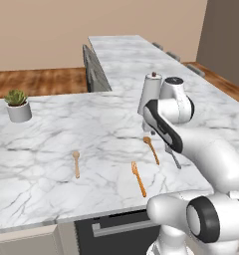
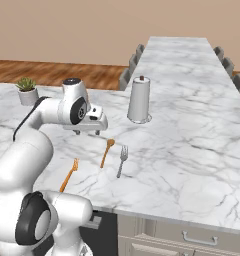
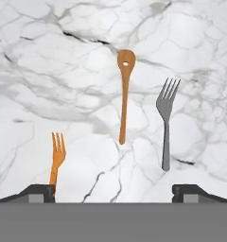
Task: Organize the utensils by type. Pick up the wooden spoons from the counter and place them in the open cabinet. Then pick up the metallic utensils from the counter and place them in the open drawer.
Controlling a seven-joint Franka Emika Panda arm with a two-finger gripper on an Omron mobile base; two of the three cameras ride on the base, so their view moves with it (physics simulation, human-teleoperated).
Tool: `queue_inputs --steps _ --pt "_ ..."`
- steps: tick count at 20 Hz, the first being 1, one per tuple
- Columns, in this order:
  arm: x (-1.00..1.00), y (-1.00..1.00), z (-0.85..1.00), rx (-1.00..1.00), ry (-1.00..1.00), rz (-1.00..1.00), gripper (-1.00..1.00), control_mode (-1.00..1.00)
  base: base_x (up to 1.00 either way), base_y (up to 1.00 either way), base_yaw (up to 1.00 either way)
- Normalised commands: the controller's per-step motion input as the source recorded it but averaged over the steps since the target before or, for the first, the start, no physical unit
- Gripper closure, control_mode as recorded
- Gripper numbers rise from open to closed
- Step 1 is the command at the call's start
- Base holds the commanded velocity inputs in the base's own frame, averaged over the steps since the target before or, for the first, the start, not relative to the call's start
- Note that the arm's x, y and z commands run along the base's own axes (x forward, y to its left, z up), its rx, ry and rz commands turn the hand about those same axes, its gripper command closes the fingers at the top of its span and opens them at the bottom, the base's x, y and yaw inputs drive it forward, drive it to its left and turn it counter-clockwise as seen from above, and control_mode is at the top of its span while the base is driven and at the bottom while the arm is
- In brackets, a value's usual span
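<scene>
On the white marble counter (image 2: 192, 150) lie an orange-brown wooden spoon (image 2: 107, 153) (image 1: 151, 149) (image 3: 124, 94), a grey steel fork (image 2: 122, 160) (image 3: 165, 124) and an orange fork (image 2: 69, 175) (image 1: 138, 179) (image 3: 56, 159). A short pale tan wooden spoon (image 1: 76, 164) rests further left. My gripper (image 2: 87, 132) (image 3: 113, 193) hovers above the counter, open, nothing between its fingertips (image 3: 38, 192). It hangs a little behind and left of the orange-brown spoon's bowl in the right base view. My arm partly hides the grey fork (image 1: 176, 160) in the left base view. The cabinet and the drawer are in view below the counter edge.
A paper towel roll on a stand (image 2: 139, 100) (image 1: 150, 92) rises just behind the utensils. A small potted plant (image 1: 18, 105) (image 2: 27, 90) sits at the far left. Chairs (image 1: 94, 69) line the island's far side. A dark appliance front (image 1: 116, 229) lies below the counter edge.
</scene>
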Motion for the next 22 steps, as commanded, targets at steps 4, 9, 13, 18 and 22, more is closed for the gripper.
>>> queue_inputs --steps 4,9,13,18,22 --pt "0.50 -0.07 -0.41 0.00 0.01 0.00 -1.00 -1.00 0.00 0.00 0.00" --pt "0.39 -0.07 -0.40 0.00 0.00 0.00 -1.00 -1.00 0.00 0.00 0.00" --pt "0.29 -0.09 -0.36 0.03 0.00 0.00 -1.00 -1.00 0.00 0.00 0.00" --pt "0.18 -0.12 -0.35 0.02 0.00 0.00 -1.00 -1.00 0.00 0.00 0.00" --pt "0.15 -0.10 -0.32 0.00 0.00 0.00 -1.00 -1.00 0.00 0.00 0.00"
